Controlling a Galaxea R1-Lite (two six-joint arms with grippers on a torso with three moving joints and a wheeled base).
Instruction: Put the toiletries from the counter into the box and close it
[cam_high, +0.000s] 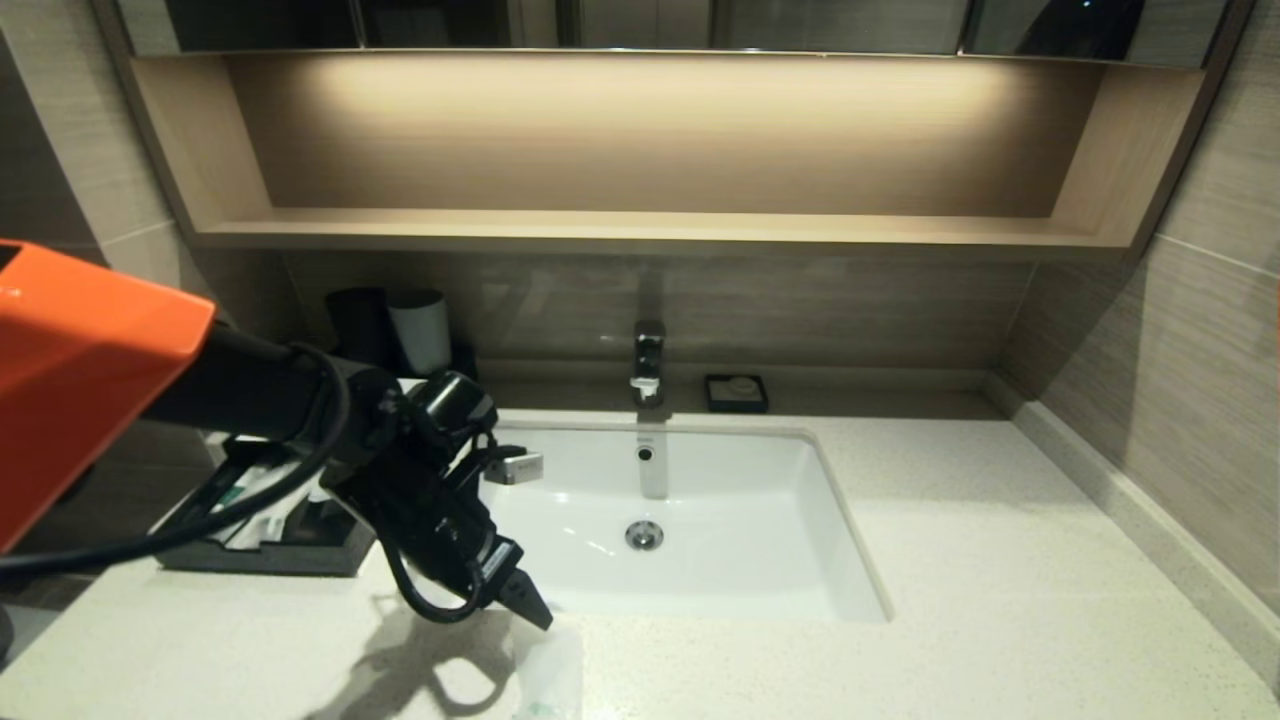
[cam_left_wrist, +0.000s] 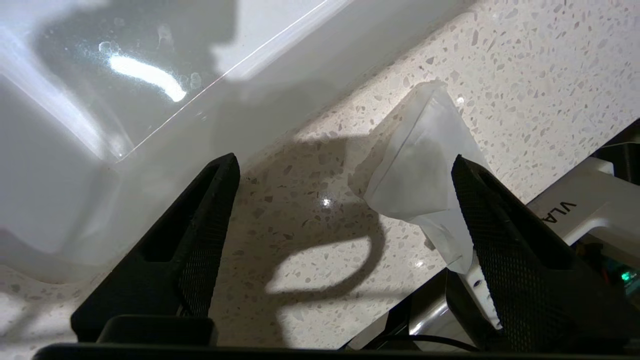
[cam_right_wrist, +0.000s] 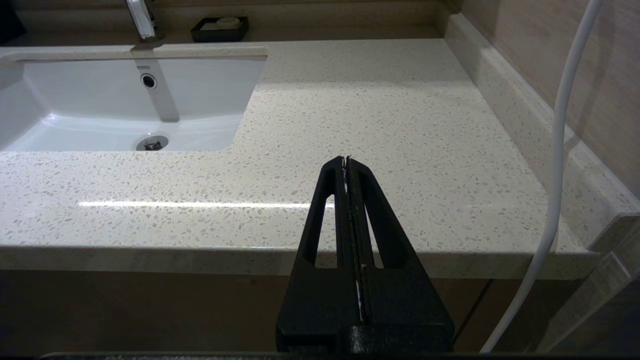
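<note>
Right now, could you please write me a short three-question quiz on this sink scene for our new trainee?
1. True or false: the left gripper is shut on the flat translucent plastic sachet.
2. Where does that sachet lie: A) in the white rectangular sink basin, B) on the pale cream speckled stone counter, C) on the tan wooden shelf?
3. Fill in: the right gripper, higher than the counter's front edge, is ____.

Key: 1 false, it is open above the counter, the sachet by one finger; 2 B; 3 shut.
</note>
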